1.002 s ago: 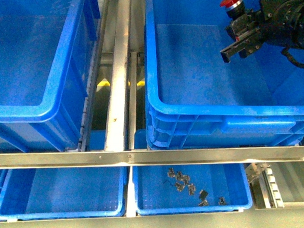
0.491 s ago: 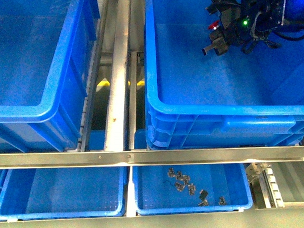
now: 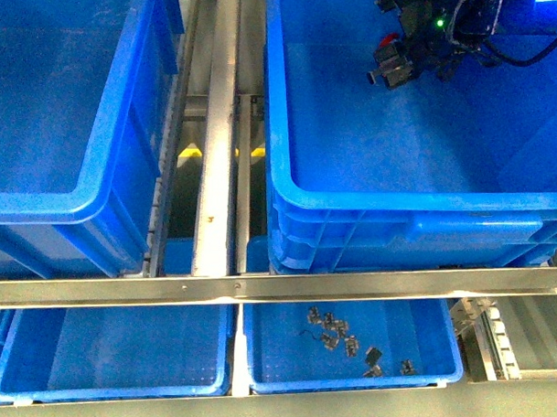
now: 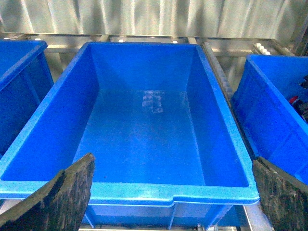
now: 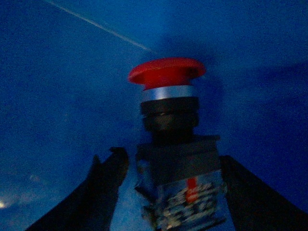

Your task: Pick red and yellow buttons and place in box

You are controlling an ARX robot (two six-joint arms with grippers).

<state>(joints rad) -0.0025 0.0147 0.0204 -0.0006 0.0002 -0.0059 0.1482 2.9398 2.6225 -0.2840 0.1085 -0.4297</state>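
Straddling red button (image 5: 167, 72), right claw (image 5: 168, 159) inside box (image 3: 288, 195) rim.

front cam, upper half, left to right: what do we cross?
large blue bin → metal rail → box, its left wall → right gripper straddling the red button

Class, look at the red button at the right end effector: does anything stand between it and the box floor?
Nothing visible does. The red button sits between the fingers of the right end effector, inside the box, with only bare blue floor beyond it.
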